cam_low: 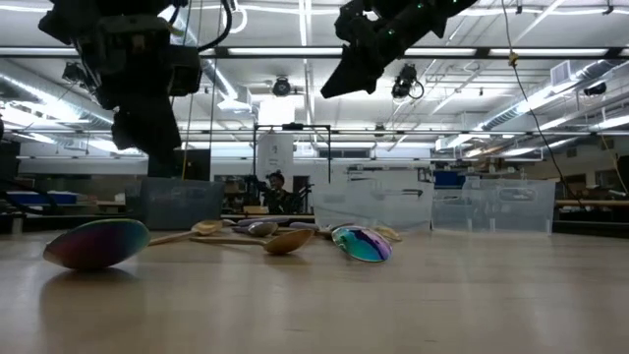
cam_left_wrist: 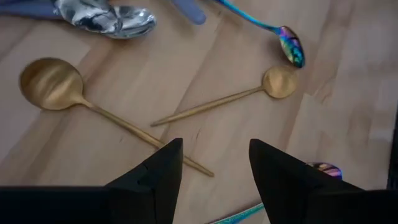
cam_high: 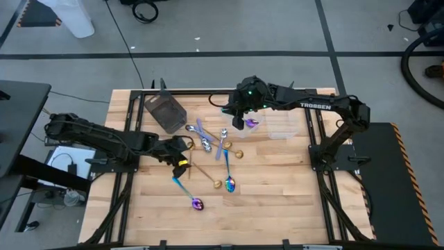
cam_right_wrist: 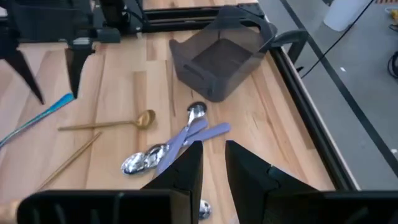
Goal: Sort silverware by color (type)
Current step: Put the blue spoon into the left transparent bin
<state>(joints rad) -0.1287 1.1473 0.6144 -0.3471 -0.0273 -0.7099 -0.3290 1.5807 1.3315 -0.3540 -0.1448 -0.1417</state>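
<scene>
Just below my left gripper [cam_left_wrist: 214,163], fingers spread and empty, lies a gold spoon [cam_left_wrist: 93,109]; I judge the next move is lowering to pinch the teal handle of the iridescent spoon nearer the front.

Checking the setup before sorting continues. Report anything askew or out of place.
The dark tub sits skewed to the table edges, near the back-left corner. The spoons lie in a crossed, mixed-colour heap mid-table, unsorted. One iridescent spoon lies apart, nearer the front. Nothing looks damaged.
</scene>
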